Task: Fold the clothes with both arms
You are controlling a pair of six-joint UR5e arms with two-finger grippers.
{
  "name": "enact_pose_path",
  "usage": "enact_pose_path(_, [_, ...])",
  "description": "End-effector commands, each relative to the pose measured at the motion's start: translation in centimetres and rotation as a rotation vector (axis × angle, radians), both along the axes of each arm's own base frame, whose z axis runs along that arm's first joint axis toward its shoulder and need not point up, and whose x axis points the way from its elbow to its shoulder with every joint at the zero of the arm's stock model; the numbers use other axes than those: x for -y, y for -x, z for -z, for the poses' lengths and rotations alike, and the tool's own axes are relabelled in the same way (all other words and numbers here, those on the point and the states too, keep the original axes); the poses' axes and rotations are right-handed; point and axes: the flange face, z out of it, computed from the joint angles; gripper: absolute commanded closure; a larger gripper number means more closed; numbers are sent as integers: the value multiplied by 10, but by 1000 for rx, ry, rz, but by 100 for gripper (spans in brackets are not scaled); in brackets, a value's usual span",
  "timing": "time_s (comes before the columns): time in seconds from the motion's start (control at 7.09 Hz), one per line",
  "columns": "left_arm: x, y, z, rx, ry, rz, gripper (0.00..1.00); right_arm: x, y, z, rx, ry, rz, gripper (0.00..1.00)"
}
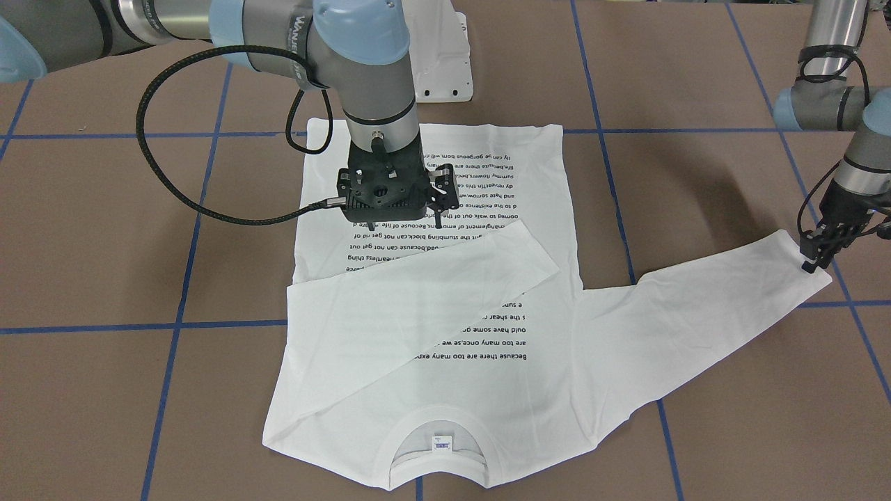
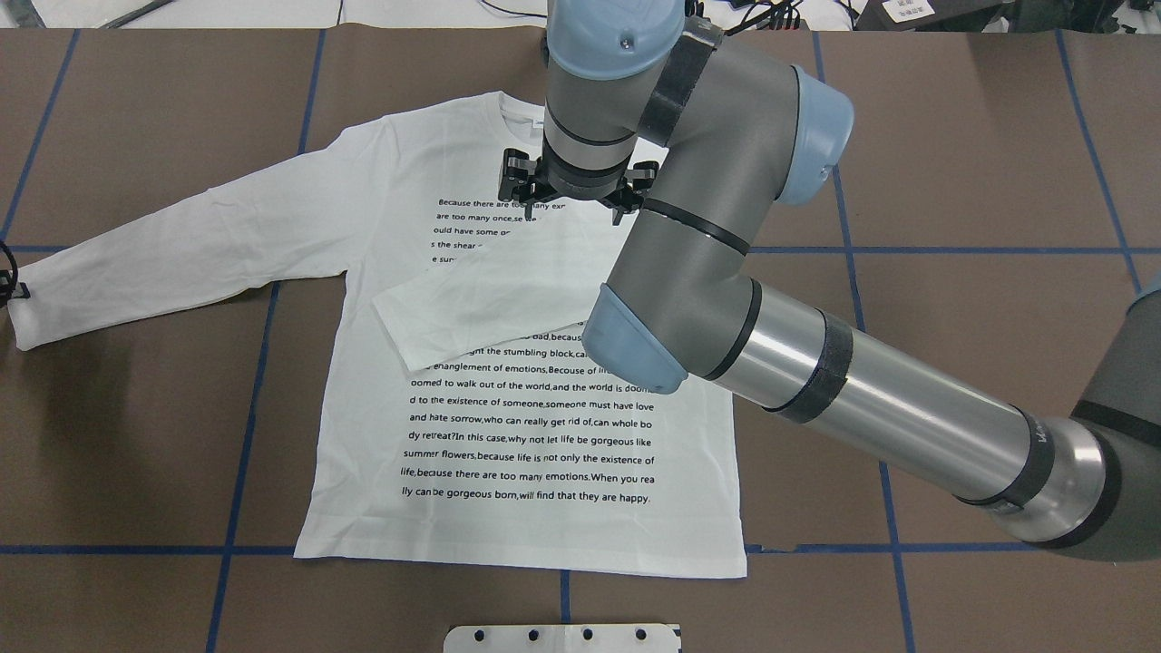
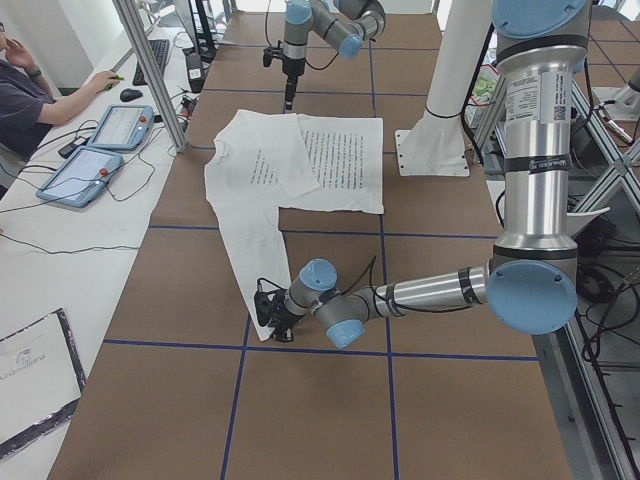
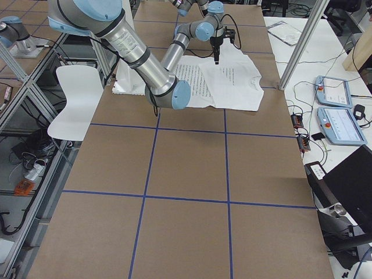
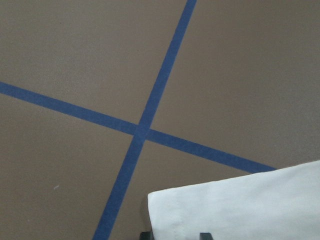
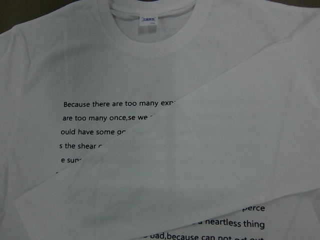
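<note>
The white long-sleeved T-shirt (image 1: 445, 376) lies flat on the brown table, text side up, with its neck label (image 1: 443, 442) toward the operators' side. One sleeve (image 2: 490, 299) is folded slantwise across the chest. The other sleeve (image 2: 181, 263) stretches straight out to the robot's left. My right gripper (image 1: 401, 224) hangs open above the printed text and holds nothing. My left gripper (image 1: 814, 263) is down at the outstretched sleeve's cuff (image 5: 225, 210). It is closing, with a fingertip (image 5: 145, 235) on either side of the cuff's edge.
The white metal pedestal (image 1: 445, 62) stands just behind the shirt's hem. Blue tape lines (image 5: 145, 130) cross the table in a grid. A person (image 3: 20, 90) sits at a side desk with tablets (image 3: 90, 160), off the table's far side.
</note>
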Motion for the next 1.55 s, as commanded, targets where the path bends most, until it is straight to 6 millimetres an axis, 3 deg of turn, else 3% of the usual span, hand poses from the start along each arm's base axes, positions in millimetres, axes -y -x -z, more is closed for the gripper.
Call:
enact_pose_path(0.0, [1,-1,5,-6,-9,-2,92,-3,-3,-1,5,-2,1,0])
enact_pose_path(0.28, [1,-2,6,-7,-10,-3,100,-4,-6,-10,1,0,0,0])
enact_pose_path(0.56, [5,-4,32,-36,-39,-9,100,-7,-11,-15,6,1,4,0])
enact_pose_path(0.71, [9,-8,55,-54,-46,-20,100,-10,-28,-22,16,-5,-6,0])
enact_pose_path(0.99, [16,-17,129,-87,-12,-63,100,-4,-65,-60,-9,-22,-11,0])
enact_pose_path(1.13, [23,-23,181,-74,12,-67,100,5,-84,-84,-23,-12,1,0])
enact_pose_path(1.41, [52,-42,318,-57,49,-68,100,12,-130,-129,-51,-30,35,0])
